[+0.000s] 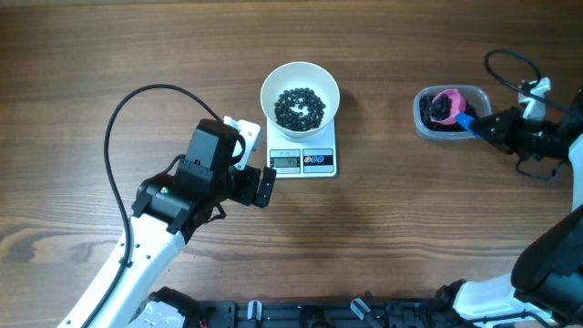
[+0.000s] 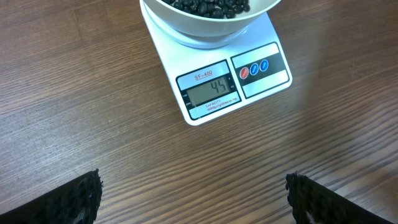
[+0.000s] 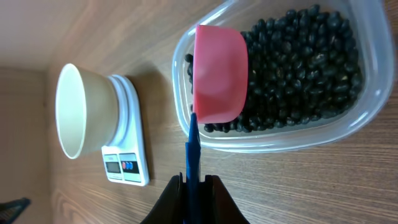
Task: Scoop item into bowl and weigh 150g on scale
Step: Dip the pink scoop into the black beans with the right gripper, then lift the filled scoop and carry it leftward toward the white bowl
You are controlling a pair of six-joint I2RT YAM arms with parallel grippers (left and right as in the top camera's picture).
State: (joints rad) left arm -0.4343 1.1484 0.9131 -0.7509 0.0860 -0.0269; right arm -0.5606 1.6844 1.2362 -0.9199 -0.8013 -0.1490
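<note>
The white bowl (image 1: pixel 300 94) stands on the white scale (image 1: pixel 302 160) and holds a small heap of black beans (image 1: pixel 299 107). In the left wrist view the scale's display (image 2: pixel 210 93) is lit below the bowl (image 2: pixel 208 23). My left gripper (image 1: pixel 258 187) hovers open just left of the scale; its two fingertips (image 2: pixel 78 198) stand far apart over bare wood. My right gripper (image 3: pixel 193 182) is shut on the blue handle (image 3: pixel 192 146) of a pink scoop (image 3: pixel 219 73), which is dipped into the beans (image 3: pixel 298 68) in a clear tub (image 1: pixel 451 112) at the far right.
A black cable (image 1: pixel 127 118) loops over the table behind the left arm. Another cable (image 1: pixel 510 68) curls beside the right arm near the tub. Bare wood lies between the scale and the tub.
</note>
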